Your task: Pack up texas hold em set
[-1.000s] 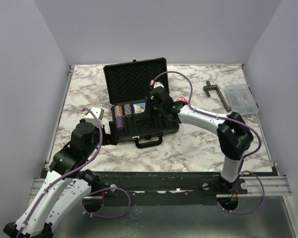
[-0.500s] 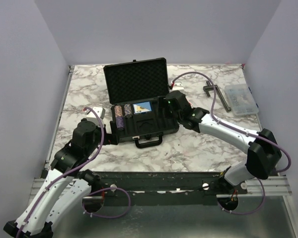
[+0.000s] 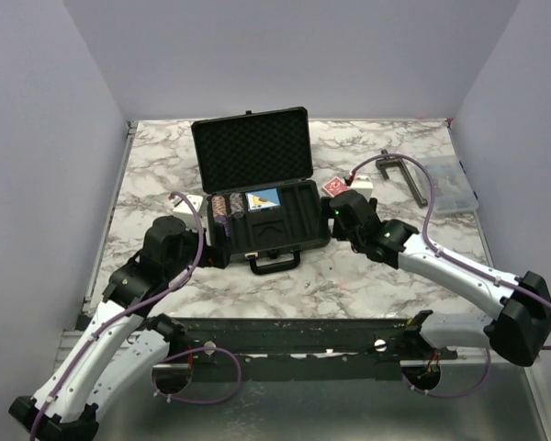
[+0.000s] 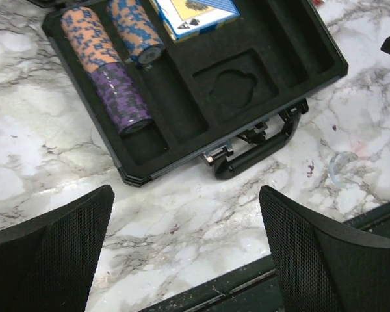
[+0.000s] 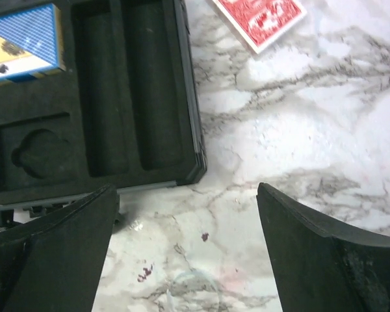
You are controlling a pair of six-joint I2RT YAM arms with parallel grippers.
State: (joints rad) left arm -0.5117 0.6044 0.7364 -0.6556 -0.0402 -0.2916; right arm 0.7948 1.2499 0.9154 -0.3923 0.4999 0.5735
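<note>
black fingers of the right gripper (image 5: 185, 195) stand wide apart with nothing between them, hanging over the near right corner of the case (image 5: 190, 110). just ahead and to its left run two bare foam slots (image 5: 130, 91); further left the blue deck (image 5: 19, 39) sits in its recess. ahead and to the right, outside the case and apart from its rim, the red deck (image 5: 260, 16) lies flat on the marble table (image 5: 312, 117). the left gripper (image 4: 185, 195) is spread too and carries nothing; ahead of it are the handle (image 4: 260, 149) and, beyond, the chip stacks (image 4: 107, 71) lying in the left-hand slots. the lid (image 3: 253, 152) stands upright at the far side.

the red deck looks like the piece left to pack. lying flat on hard stone it offers only thin edges, so the fingers may scrape the marble or shove the deck away rather than pinch it. a low swing back over the tray could catch the rim and slide the case, or jolt the lid down.
</note>
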